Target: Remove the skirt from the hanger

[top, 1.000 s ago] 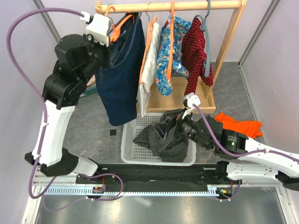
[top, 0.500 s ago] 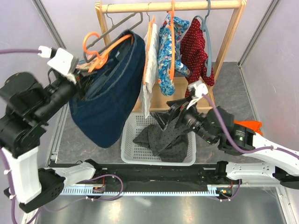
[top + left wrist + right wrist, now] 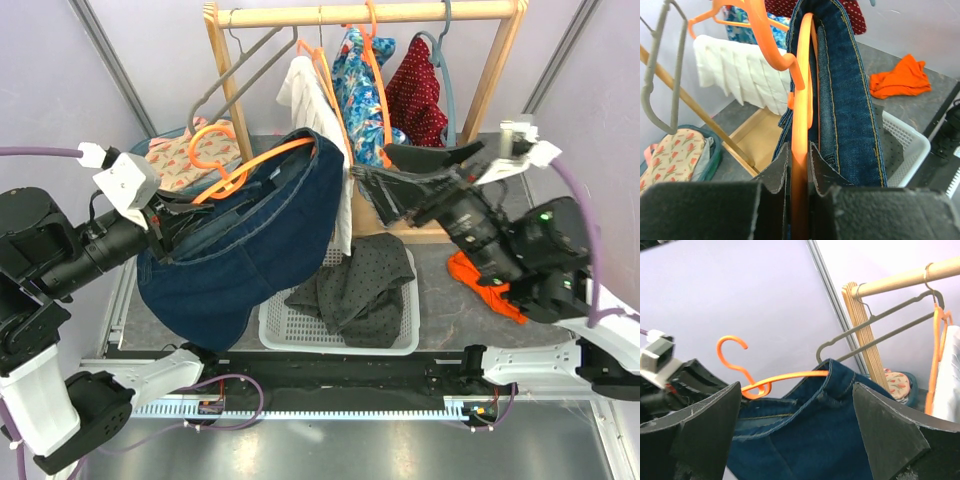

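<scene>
The left gripper (image 3: 799, 161) is clenched on the lower bar of the thin orange plastic hanger (image 3: 262, 160); the wrist view shows both fingers pressed against the bar's sides. It holds the hanger tilted above the left half of the table, hook towards the far-left corner, well apart from the wooden clothes rail (image 3: 370, 14) along the far edge.

The large navy-blue denim skirt (image 3: 250, 250) is on the hanger, with one hanger arm running inside its waistband. It hangs in a wide bell between the left edge and the white plastic basket (image 3: 400, 338), which sits mid-table at the near edge. In the top view the skirt's edge overlaps the basket's left rim; whether they touch cannot be told.

The right gripper (image 3: 797, 410) is released, its jaws spread wide and holding nothing. It is raised above the middle of the table in front of the rail and points left at the skirt's waistband.

A dark grey dotted garment (image 3: 360, 290) is heaped in the basket and spills over its far rim. An orange cloth (image 3: 478, 278) lies on the table towards the right edge. On the rail hang a bare grey hanger (image 3: 235, 70), a white garment (image 3: 308, 100), a blue floral garment (image 3: 358, 75) and a red dotted garment (image 3: 415, 95).
</scene>
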`<action>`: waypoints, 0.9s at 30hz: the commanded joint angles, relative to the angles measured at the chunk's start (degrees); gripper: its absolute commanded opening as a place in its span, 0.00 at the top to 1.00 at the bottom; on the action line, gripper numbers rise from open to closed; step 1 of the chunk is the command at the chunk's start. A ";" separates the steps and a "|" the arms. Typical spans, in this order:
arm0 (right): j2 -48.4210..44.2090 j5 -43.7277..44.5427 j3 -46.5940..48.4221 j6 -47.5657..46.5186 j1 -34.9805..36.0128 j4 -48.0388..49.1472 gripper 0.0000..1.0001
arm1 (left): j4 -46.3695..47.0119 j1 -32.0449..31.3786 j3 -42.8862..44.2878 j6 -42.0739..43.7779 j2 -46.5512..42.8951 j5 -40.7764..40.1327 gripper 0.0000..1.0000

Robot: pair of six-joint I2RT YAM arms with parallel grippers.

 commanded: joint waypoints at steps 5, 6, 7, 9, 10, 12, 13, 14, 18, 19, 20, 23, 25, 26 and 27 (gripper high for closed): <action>10.84 2.12 6.57 -5.80 0.08 1.60 0.02 | 3.62 -0.17 2.53 0.88 -0.42 4.26 0.98; 11.37 2.65 6.93 -6.25 -0.01 1.07 0.02 | 3.53 -0.17 2.53 0.88 -0.68 4.44 0.98; 11.90 3.00 7.28 -6.51 -0.27 0.98 0.02 | 3.45 -0.26 2.44 0.88 -0.77 4.88 0.98; 12.87 3.36 7.28 -6.78 -0.79 0.80 0.02 | 3.10 -0.17 2.53 0.88 -0.86 5.14 0.98; 13.05 3.36 7.11 -6.60 -1.41 0.80 0.02 | 2.92 -0.26 2.35 0.97 -0.95 5.49 0.98; 13.14 3.36 6.84 -6.43 -2.02 0.72 0.02 | 2.57 -0.17 2.18 1.06 -1.03 5.85 0.98; 13.05 3.36 6.58 -6.43 -2.38 0.80 0.02 | 2.57 -0.26 2.09 1.14 -1.12 6.02 0.98; 12.96 3.27 6.40 -6.34 -2.64 0.80 0.03 | 2.48 -0.17 2.00 1.23 -1.21 6.11 0.98; 12.35 3.18 5.61 -6.34 -3.43 0.80 0.03 | 2.48 -0.17 0.69 1.32 -1.56 6.55 0.98; 12.17 3.36 5.35 -6.34 -3.52 0.80 0.03 | 2.48 -0.17 0.51 1.32 -1.65 6.81 0.98; 12.17 3.45 5.26 -6.34 -3.70 0.80 0.03 | 2.39 -0.26 0.33 1.41 -1.74 6.81 0.98; 12.26 3.71 4.73 -6.16 -4.66 0.63 0.03 | 2.48 -0.17 0.33 1.23 -1.83 6.90 0.98; 12.35 3.71 4.12 -5.73 -5.28 0.45 0.05 | 2.48 -0.17 0.50 1.14 -1.91 6.99 0.98; 12.35 3.62 3.94 -5.55 -5.37 0.45 0.05 | 2.48 -0.17 0.68 1.14 -1.91 7.08 0.98; 12.35 3.62 3.59 -5.29 -5.89 0.28 0.07 | 2.48 -0.26 0.77 1.06 -2.09 6.90 0.98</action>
